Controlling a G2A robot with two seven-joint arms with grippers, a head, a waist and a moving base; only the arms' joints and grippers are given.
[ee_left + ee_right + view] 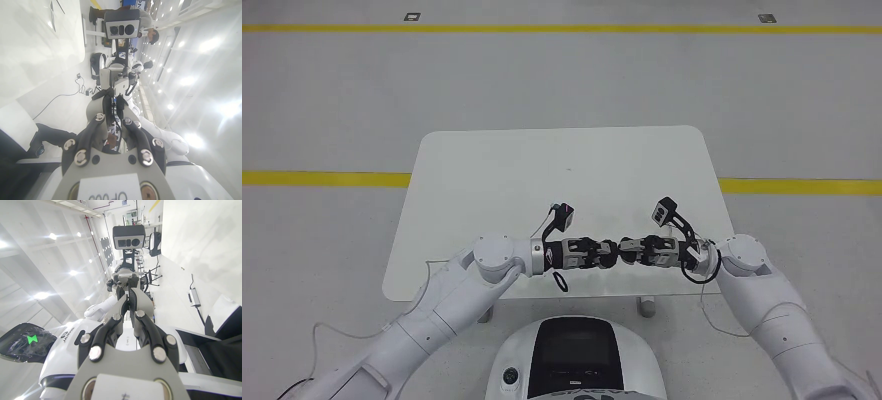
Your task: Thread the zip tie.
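Observation:
My two grippers meet tip to tip in the air above the near edge of the white table [542,170]. The left gripper [610,251] [113,97] comes in from the left and the right gripper [627,248] [129,294] from the right. Both have their black pads drawn close together. A thin black zip tie [125,287] shows as a fine strand at the spot where the tips touch. Most of its length is hidden between the fingers. A small black loop [560,281] hangs under the left wrist; I cannot tell whether it is part of the tie.
The table top carries nothing, and its near edge lies just under the grippers. Yellow floor lines [322,179] run behind the table. Each wrist carries a camera block [563,212] that sticks out toward the table's far side.

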